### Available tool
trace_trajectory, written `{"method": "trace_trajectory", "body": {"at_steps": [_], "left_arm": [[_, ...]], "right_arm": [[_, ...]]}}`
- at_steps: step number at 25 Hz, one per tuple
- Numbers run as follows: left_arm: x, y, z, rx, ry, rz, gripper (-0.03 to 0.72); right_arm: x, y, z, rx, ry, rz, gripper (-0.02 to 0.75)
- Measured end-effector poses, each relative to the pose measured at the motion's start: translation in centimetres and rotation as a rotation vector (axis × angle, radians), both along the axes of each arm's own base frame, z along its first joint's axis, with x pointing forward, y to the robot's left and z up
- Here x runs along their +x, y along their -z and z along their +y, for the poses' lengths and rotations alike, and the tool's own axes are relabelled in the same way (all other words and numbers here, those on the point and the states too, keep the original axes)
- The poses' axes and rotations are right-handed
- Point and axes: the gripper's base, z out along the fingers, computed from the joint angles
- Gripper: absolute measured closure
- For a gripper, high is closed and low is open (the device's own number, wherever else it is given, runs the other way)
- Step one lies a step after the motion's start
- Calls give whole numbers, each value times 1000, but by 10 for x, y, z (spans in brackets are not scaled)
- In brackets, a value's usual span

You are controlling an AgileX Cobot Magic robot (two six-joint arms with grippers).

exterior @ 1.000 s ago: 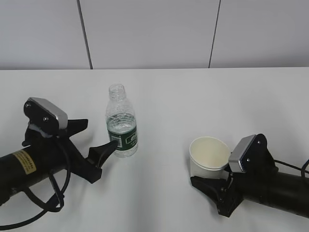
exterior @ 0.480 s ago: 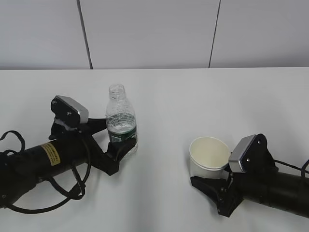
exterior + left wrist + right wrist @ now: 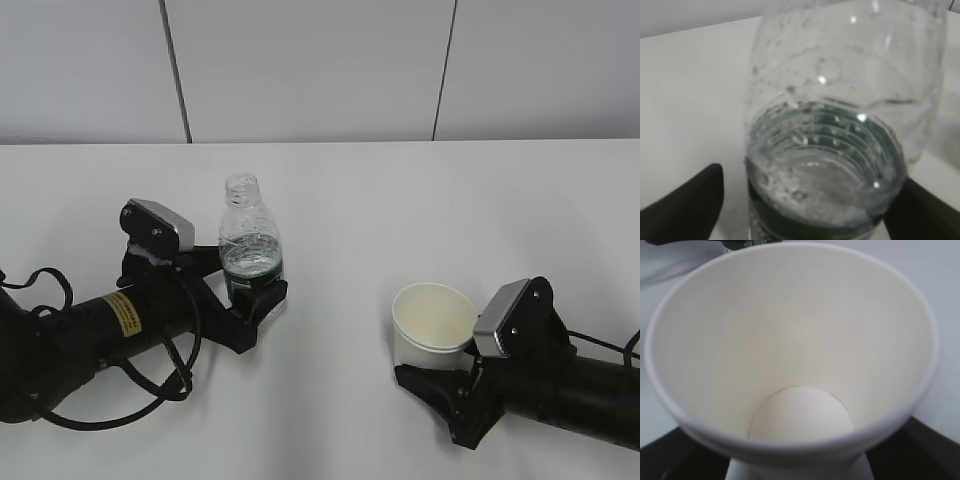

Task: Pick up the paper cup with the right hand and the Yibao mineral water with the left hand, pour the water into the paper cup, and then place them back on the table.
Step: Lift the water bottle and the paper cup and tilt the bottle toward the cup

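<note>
So, quick rundown of where your two arms sit right now:

Bottle spot: the Yibao mineral water (image 3: 252, 255) stands upright on the table (image 3: 400, 200), left of centre in the exterior view, long axis vertical, no cap on it.

Left side: your left hand (image 3: 248, 290) comes in low from the lower left of the frame, with one finger in front of the label band and one behind it. In the left wrist view the Yibao mineral water (image 3: 835, 150) fills the picture, a black finger at each bottom corner. Looks spread around the bottle rather than squeezing it, but I can't tell if the pads are touching yet.

Cup spot: the paper cup (image 3: 433, 325) is upright, right of centre and lower in the frame, well apart from the bottle.

Right side: your right hand (image 3: 440, 385) sits low at the cup's base from the lower right. The right wrist view looks straight into the empty paper cup (image 3: 795, 355), with dark finger bits at the bottom corners. Whether it's actually clamped, can't say.

Key relation: bottle is between the left fingers, nearer the one on the right in the wrist view, so closing should be all that's needed before lifting. That's my read.

What changed: a second ago the left hand was short of the bottle, off to its left. It has since slid in around the label. Right arm and cup look the same.
</note>
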Motion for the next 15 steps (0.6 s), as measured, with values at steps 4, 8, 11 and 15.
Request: {"method": "trace_trajectory", "body": {"at_steps": [4, 8, 11, 15], "left_arm": [[1, -1, 0, -6, -11, -1, 150], [3, -2, 0, -8, -11, -8, 182], [4, -2, -1, -9, -10, -10, 225], [4, -2, -1, 6, -4, -26, 290]], "right_arm": [[0, -1, 2, 1, -33, -7, 202], [5, -3, 6, 5, -93, -38, 203], [10, -5, 8, 8, -109, -58, 203], [16, -8, 10, 38, -115, -51, 205]]}}
